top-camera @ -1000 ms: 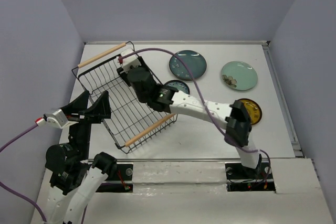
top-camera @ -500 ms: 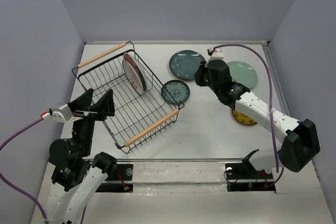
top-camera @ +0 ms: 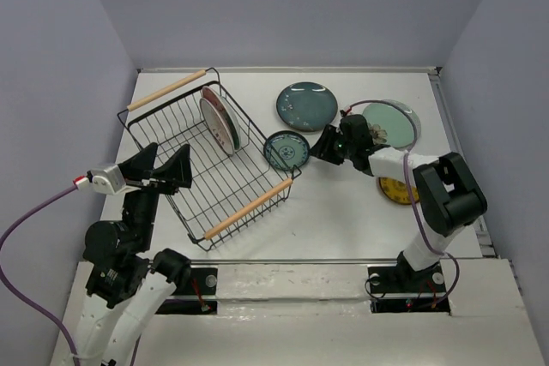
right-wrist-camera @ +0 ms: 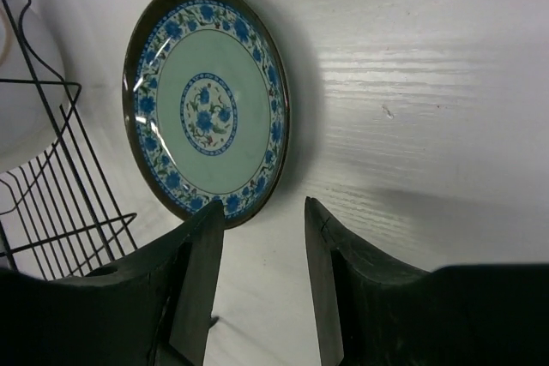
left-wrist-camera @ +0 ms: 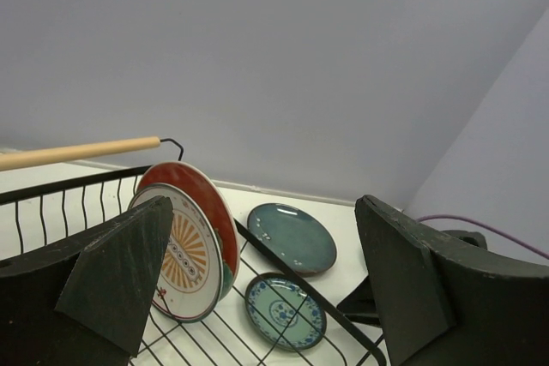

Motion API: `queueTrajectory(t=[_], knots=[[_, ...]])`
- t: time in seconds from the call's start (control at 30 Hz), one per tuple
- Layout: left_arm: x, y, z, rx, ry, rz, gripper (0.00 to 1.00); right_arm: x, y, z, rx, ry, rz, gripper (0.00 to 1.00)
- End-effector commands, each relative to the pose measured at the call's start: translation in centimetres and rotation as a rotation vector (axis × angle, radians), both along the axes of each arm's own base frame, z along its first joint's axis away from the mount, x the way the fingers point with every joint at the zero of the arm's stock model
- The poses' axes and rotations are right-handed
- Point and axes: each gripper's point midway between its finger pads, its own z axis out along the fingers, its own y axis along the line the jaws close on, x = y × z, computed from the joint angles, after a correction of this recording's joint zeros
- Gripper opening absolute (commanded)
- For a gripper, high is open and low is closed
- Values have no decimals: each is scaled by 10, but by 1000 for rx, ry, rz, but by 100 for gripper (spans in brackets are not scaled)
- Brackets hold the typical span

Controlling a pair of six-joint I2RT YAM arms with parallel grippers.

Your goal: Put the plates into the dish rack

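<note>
The black wire dish rack (top-camera: pixel 171 130) lies at the left, with a red plate (left-wrist-camera: pixel 193 199) and a cream-orange plate (left-wrist-camera: pixel 180 255) standing on edge at its far end. A small teal patterned plate (top-camera: pixel 286 150) lies flat just right of the rack. My right gripper (top-camera: pixel 322 145) is low beside it, open, with only bare table between its fingers (right-wrist-camera: pixel 262 212) and the plate's rim (right-wrist-camera: pixel 206 105) just ahead. The dark teal plate (top-camera: pixel 306 105), pale mint plate (top-camera: pixel 396 117) and yellow plate (top-camera: pixel 396 191) lie flat on the table. My left gripper (top-camera: pixel 163 171) hovers open over the rack's near left side.
The rack has two wooden rod handles, one far (top-camera: pixel 165 90) and one near (top-camera: pixel 249 209). My right arm (top-camera: pixel 390 160) lies over part of the mint and yellow plates. A raised rim (top-camera: pixel 459 152) edges the table at the right.
My right arm left the rack's far corner, swung to the right, then came down beside the small patterned plate. The red and cream-orange plates now stand uncovered in the rack. The left arm barely shifted.
</note>
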Motion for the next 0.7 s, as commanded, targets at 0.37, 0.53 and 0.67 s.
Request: queueTrajectory(t=[0.37,0.53,0.67], knots=[[-8,2,22,-29,-70,-9,99,45,36,-23,160,23,29,23],[-9,3,23,-31,-72,-6,99,44,17,-2,137,-33,-46,7],[-13,4,26,-37,-88,-14,99,34,-20,26,0,-104,-156,7]])
